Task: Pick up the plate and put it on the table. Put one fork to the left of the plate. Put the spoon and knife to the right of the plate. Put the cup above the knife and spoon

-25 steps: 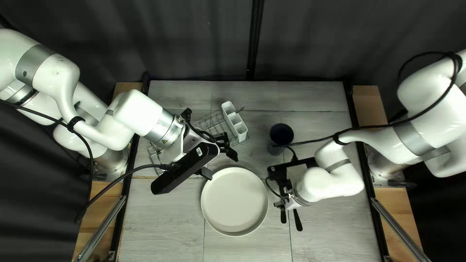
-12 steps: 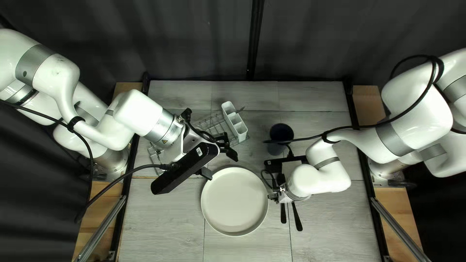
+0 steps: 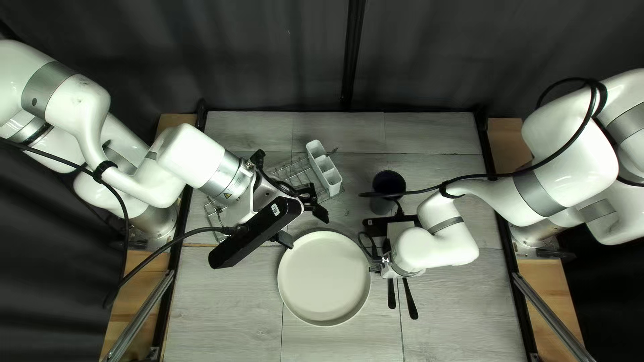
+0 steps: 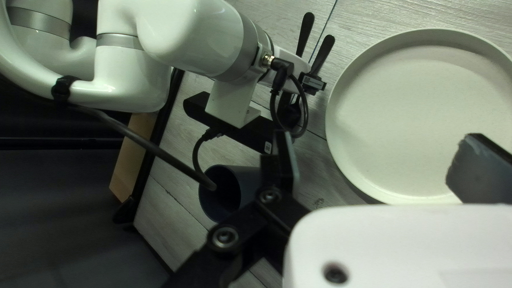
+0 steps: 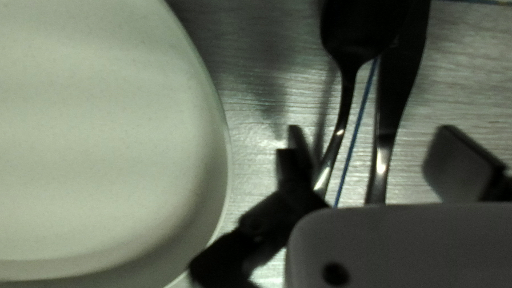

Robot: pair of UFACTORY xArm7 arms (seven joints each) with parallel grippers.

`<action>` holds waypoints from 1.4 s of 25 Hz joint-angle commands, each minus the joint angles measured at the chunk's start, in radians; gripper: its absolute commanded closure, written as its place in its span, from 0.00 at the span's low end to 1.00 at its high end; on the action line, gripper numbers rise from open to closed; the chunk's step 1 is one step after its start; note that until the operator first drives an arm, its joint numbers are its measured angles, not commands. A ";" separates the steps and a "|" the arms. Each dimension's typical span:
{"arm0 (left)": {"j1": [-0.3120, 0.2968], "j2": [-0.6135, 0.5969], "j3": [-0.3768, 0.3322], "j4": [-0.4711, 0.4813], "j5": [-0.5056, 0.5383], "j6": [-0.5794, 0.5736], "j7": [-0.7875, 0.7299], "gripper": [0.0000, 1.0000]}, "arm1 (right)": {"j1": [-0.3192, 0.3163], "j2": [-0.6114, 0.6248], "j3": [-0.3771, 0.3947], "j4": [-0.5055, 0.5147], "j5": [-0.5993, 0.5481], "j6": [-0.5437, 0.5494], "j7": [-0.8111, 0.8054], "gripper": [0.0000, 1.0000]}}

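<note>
While the right gripper (image 3: pixel 387 247) hangs over the spoon (image 3: pixel 391 293) and the knife (image 3: pixel 410 303), just right of centre in the top left view, its own wrist view shows the right gripper (image 5: pixel 376 154) with its fingers partly closed and nothing held between them. The spoon lies on the side nearer the plate, the knife beside it; their far ends meet or overlap, which I cannot tell.

Both black handles show below my right arm in the top left view, well to the right of the plate (image 3: pixel 324 278), which lies flat on the table (image 3: pixel 225 302) at the lower centre. The dark blue cup (image 3: pixel 380 205) stands upright above the spoon and knife.

The left gripper (image 3: pixel 304 226) is above the plate's upper left edge, its fingers wide apart, holding nothing. At the upper centre, the white utensil caddy (image 3: pixel 324 167) sits at the right end of the wire dish rack (image 3: pixel 293 171), and a small metallic tip pokes out beside the caddy.
</note>
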 commanded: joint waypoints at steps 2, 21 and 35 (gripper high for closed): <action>0.000 0.000 0.000 0.000 0.000 0.000 0.000 0.00 | 0.002 0.002 -0.002 0.004 -0.002 0.001 0.011 0.54; 0.000 0.000 0.000 0.000 0.000 0.000 0.000 0.00 | 0.081 -0.071 0.027 0.048 -0.065 0.120 0.174 0.97; 0.000 0.000 0.000 0.000 0.000 0.000 0.000 0.00 | 0.079 0.005 0.025 0.089 -0.083 0.080 0.183 0.98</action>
